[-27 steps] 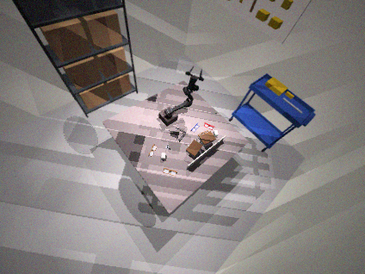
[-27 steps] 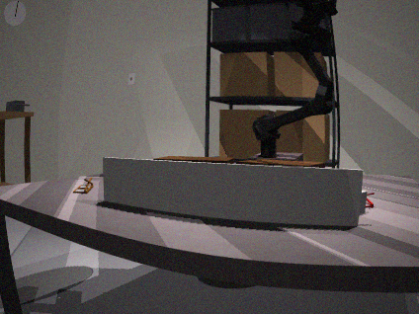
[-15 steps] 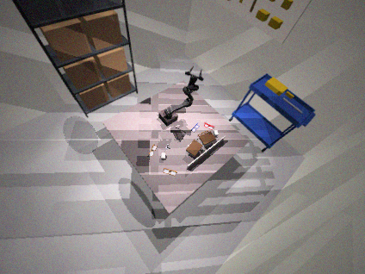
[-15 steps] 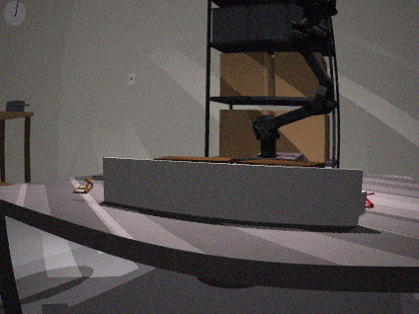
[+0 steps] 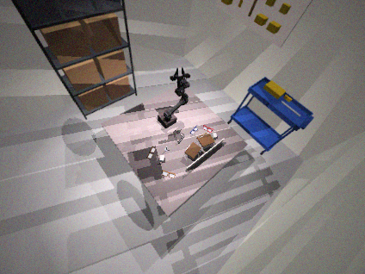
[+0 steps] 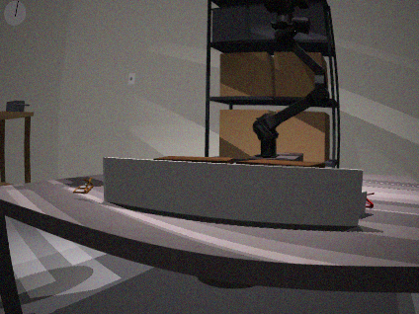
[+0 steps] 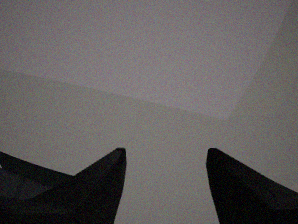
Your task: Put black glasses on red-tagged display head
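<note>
My gripper (image 5: 180,71) (image 7: 166,156) is raised high above the arm's base, at the back of the table (image 5: 142,129). It points up and away from the table. In the wrist view its two dark fingers stand apart with only bare wall between them. A dark pair of glasses (image 5: 177,136) lies on the table in front of the arm's base. Two brown display heads (image 5: 206,140) (image 5: 193,150) stand side by side to its right, behind a white flat panel (image 5: 207,156) (image 6: 232,193). A small red thing (image 5: 208,128) lies by the farther head; I cannot tell if it is the tag.
Other small glasses (image 5: 151,152) (image 5: 169,174) lie on the table's left half, and an orange pair (image 6: 84,188) shows in the exterior view. A dark shelf with cardboard boxes (image 5: 86,56) (image 6: 272,74) stands behind the table. A blue cart (image 5: 271,114) stands at the right.
</note>
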